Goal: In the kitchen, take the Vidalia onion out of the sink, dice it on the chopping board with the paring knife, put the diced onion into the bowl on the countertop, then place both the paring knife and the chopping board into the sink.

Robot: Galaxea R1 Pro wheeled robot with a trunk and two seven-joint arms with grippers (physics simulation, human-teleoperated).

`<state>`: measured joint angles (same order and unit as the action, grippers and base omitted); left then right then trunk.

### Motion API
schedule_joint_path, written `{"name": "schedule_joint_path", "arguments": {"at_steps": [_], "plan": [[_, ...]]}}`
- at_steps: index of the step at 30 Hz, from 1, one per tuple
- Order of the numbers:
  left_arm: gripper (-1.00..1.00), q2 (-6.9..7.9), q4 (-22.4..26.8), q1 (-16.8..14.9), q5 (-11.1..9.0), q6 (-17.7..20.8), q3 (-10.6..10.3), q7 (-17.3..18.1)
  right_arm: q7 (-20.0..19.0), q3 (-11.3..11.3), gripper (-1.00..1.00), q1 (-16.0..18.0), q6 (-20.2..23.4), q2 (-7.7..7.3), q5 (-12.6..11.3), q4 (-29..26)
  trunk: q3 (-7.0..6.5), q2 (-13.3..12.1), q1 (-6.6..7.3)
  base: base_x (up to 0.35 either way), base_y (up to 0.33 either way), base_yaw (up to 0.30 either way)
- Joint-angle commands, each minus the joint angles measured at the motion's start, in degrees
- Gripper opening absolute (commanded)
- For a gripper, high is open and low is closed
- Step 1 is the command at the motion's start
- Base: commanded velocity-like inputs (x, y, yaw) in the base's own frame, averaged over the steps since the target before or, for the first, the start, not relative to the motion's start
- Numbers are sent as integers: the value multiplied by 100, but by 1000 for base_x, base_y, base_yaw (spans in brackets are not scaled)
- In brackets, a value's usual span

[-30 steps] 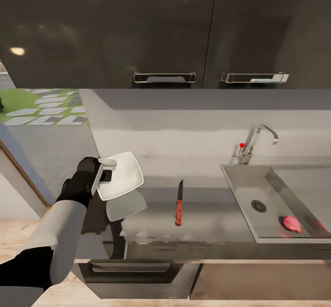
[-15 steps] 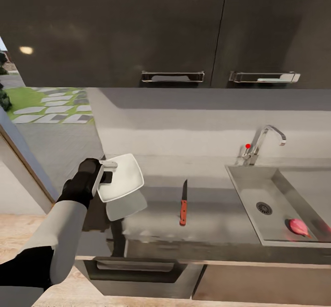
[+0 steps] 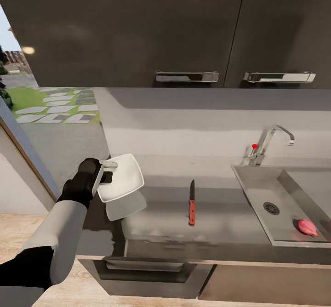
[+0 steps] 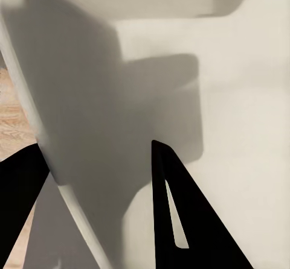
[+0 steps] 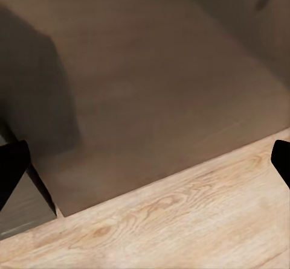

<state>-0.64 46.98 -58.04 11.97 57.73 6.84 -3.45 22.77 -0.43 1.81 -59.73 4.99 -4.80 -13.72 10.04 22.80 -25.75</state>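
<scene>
My left gripper [image 3: 108,171] is shut on the rim of the white bowl [image 3: 123,177], holding it tilted just above the left end of the grey countertop [image 3: 220,226]. In the left wrist view the bowl's rim [image 4: 229,100] sits between my dark fingers [image 4: 175,221]. The paring knife [image 3: 191,204] lies on the countertop with its blade pointing at the wall. The pinkish Vidalia onion [image 3: 307,227] rests in the steel sink [image 3: 255,190] near its front wall. My right gripper [image 5: 145,160] is open over the wooden floor. The chopping board is out of view.
A chrome tap [image 3: 273,139] with a red knob stands behind the sink. Dark wall cabinets with bar handles [image 3: 186,76] hang above. Below the countertop is a drawer handle [image 3: 145,264]. A glass opening onto a garden [image 3: 50,109] is at the left.
The whole picture has slid to the right, so the camera has moved. The bowl stays in my left gripper at the same spot in view.
</scene>
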Motion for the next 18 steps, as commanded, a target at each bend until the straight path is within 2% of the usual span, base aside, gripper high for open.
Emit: {"name": "schedule_joint_path", "arguments": {"at_steps": [1, 18], "plan": [[-100, -7, 4, -6, 7, 19, 19, -6, -38, -1, 100, 4, -27, -22, -47, 0, 12, 12, -3, 0, 6, 0], [-100, -8, -64, -6, 7, 19, 10, 0, -76, -1, 100, 4, -27, -42, -55, 0, 12, 12, -3, 0, 0, 0]]}}
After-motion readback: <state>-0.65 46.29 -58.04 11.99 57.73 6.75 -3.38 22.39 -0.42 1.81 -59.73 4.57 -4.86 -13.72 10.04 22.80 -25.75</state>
